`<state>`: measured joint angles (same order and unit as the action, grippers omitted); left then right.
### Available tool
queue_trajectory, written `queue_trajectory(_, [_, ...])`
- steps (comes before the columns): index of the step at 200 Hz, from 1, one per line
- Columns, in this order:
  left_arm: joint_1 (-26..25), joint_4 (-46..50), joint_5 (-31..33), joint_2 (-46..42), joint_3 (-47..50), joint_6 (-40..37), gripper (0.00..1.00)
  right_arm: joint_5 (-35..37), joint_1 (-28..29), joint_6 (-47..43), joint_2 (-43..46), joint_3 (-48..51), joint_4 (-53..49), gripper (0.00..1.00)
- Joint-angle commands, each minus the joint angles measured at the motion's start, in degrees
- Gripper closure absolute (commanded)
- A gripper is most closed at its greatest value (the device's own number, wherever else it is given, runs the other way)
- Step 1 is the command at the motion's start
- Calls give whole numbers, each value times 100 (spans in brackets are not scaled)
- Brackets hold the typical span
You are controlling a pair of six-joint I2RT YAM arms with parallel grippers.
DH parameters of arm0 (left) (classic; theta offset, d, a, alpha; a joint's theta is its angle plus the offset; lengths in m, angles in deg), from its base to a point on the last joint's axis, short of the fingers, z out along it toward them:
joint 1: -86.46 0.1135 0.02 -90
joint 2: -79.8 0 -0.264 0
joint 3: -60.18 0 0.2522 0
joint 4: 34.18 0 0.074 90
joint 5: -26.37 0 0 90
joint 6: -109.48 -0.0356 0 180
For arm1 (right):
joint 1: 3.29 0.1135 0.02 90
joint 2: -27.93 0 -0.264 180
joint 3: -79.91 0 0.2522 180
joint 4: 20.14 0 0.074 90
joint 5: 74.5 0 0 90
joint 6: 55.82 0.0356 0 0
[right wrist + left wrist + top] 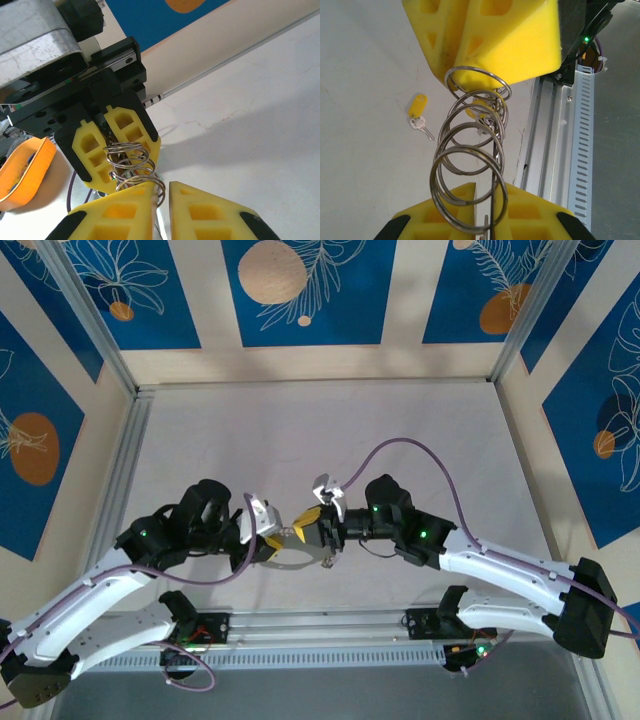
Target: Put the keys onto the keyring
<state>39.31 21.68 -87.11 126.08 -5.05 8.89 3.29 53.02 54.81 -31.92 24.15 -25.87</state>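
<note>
Yellow key tag, lettering seemingly unreadable

This was a robot lab, a test booth and not a home. The left arm and the right arm were bolted to a metal rail at the near edge of a plain pale table. Metal posts and walls with blue panels of drawn leaves and orange circles boxed the table in. Purple cables ran along the arms — small green lights glowed on them.
</note>
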Motion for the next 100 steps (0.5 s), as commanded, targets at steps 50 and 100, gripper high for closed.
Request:
queue_trajectory(50, [-58,-414,-249,-35,-31,2,100,-586,37,-336,-70,-241,-6,99])
queue_trajectory(100, [-62,-362,-222,-40,-72,-13,100,-575,29,-506,158,-37,216,100])
